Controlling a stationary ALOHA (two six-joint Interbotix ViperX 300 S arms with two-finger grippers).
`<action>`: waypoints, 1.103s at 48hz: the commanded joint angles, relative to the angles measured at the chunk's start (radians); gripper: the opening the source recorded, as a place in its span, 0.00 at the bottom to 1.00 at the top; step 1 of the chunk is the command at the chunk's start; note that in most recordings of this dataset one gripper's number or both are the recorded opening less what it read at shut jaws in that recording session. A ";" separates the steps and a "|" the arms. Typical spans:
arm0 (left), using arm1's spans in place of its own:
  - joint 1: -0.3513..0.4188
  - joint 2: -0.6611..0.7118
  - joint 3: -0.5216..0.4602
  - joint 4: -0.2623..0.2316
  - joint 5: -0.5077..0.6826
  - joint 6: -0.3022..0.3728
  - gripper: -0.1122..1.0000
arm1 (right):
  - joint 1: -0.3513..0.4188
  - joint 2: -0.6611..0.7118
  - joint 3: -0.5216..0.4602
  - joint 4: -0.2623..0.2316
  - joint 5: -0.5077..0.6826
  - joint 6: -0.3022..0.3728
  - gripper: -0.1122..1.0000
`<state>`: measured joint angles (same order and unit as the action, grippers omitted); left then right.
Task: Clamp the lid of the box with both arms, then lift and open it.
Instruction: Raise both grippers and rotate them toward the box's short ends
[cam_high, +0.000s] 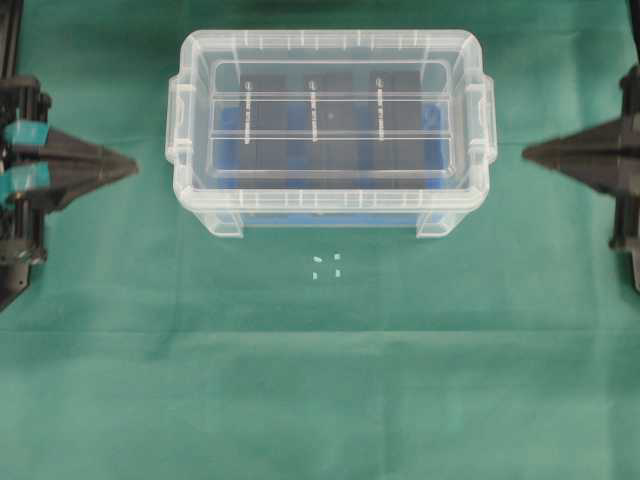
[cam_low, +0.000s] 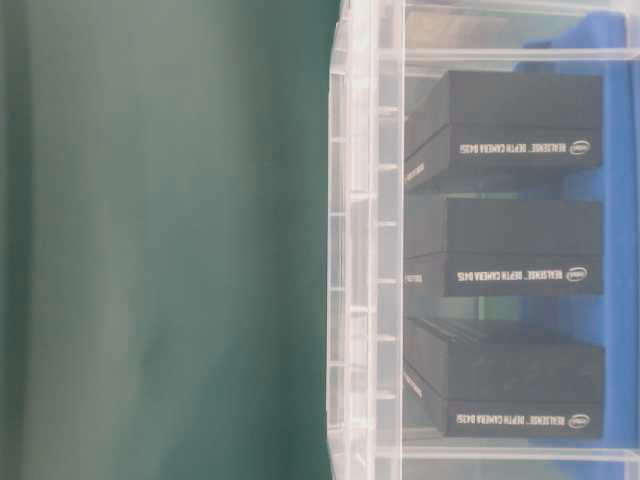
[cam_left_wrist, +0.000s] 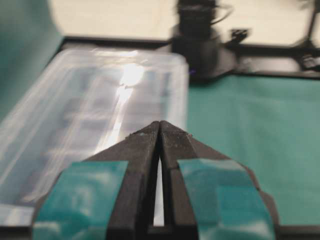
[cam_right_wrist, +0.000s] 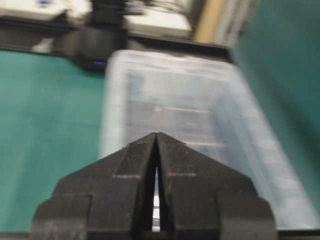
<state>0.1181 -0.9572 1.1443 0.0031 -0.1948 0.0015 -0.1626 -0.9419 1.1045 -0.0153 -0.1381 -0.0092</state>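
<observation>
The clear box (cam_high: 205, 215) stands at the middle back of the green cloth, with a blue base and three black blocks (cam_high: 312, 118) inside. Its flat clear lid (cam_high: 330, 88) lies shut on top. My left gripper (cam_high: 133, 166) is shut and empty, its tip pointing at the box's left end a short gap away. The right gripper (cam_high: 526, 153) is also shut and empty, just off the box's right end. In the left wrist view the shut gripper (cam_left_wrist: 159, 123) faces the box (cam_left_wrist: 80, 115). The right wrist view shows its shut gripper (cam_right_wrist: 156, 134) before the box (cam_right_wrist: 235, 120).
Small white marks (cam_high: 326, 265) lie on the cloth in front of the box. The table-level view shows the box wall (cam_low: 365, 240) close up, with the black blocks (cam_low: 510, 130) behind it. Arm bases stand at both side edges.
</observation>
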 joint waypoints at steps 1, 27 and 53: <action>0.052 0.009 -0.037 0.002 0.026 0.002 0.11 | -0.060 0.012 -0.037 -0.006 0.003 -0.003 0.10; 0.179 0.020 -0.067 0.002 0.163 0.003 0.11 | -0.213 0.077 -0.094 -0.026 0.123 0.006 0.10; 0.204 0.086 -0.195 0.002 0.695 -0.035 0.11 | -0.215 0.222 -0.212 -0.023 0.750 0.032 0.10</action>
<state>0.3099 -0.9004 0.9925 0.0015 0.4418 -0.0353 -0.3743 -0.7486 0.9311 -0.0399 0.5553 0.0215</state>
